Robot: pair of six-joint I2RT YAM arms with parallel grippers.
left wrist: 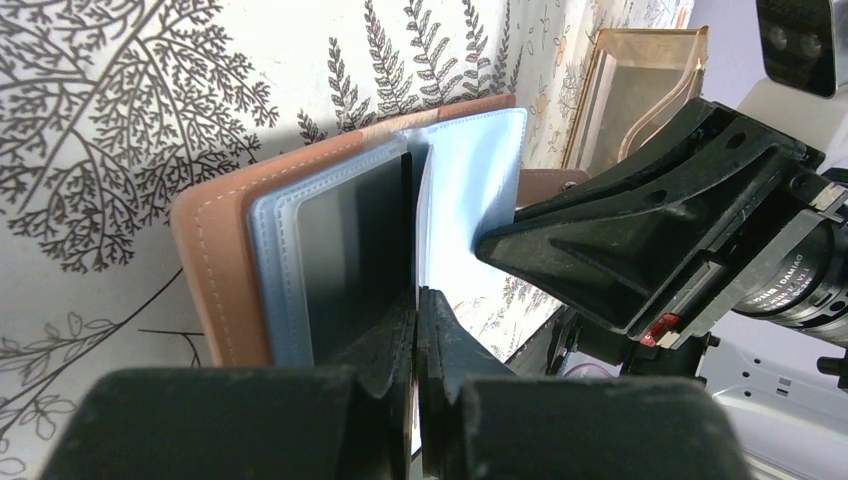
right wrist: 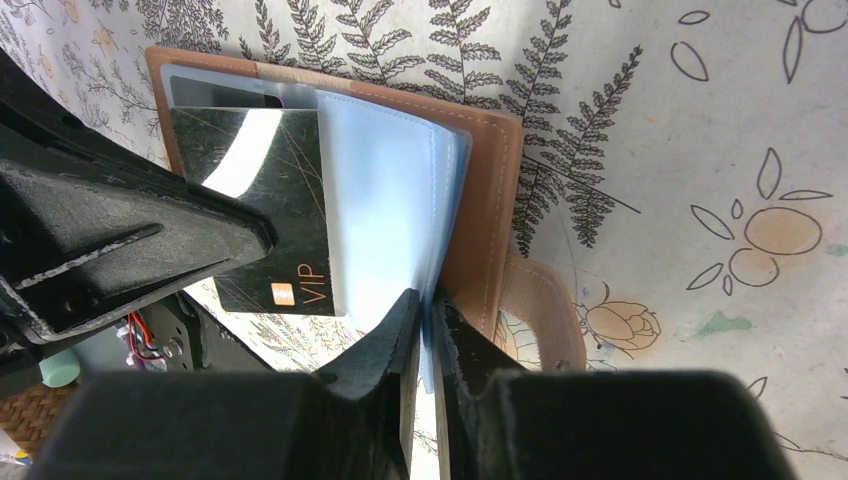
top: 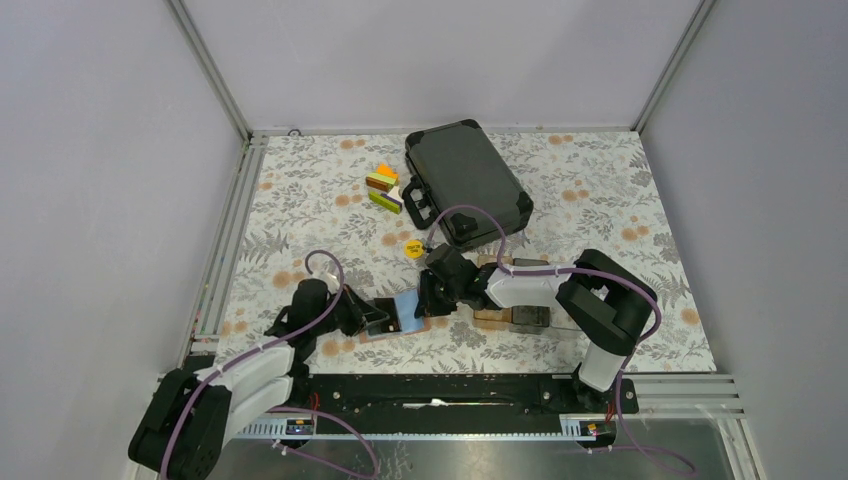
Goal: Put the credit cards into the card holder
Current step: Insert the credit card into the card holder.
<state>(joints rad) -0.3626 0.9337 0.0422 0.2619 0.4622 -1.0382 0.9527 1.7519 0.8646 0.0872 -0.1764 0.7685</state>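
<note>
Wallet (top: 404, 313) lies open, near centre. Right gripper (right wrist: 425, 310) is clenched on a blue page (right wrist: 385, 200), we judge to spread the pockets. Left gripper (left wrist: 418, 310) grasps the black card (right wrist: 270, 200), partly into a pocket.

Counts:
- Salmon-pink folding card holder (right wrist: 490, 200): one.
- Blue-grey plastic pocket leaves (left wrist: 470, 180) inside it: at least two, exact number unclear.
- Dark glossy rectangular plastic card (right wrist: 280, 220) marked VIP: one.
- Black hard plastic case (top: 465, 180): one.
- Round yellow disc (top: 412, 249): one.
- Small coloured blocks (top: 383, 190): three or four in a cluster, too small to count for sure.
- Clear amber-tinted compartment tray (left wrist: 640, 80), partly hidden: one.
- Black two-finger grippers: two, left gripper (left wrist: 416, 305) and right gripper (right wrist: 422, 305).
- Floral-print table cover (top: 600, 200): one.
</note>
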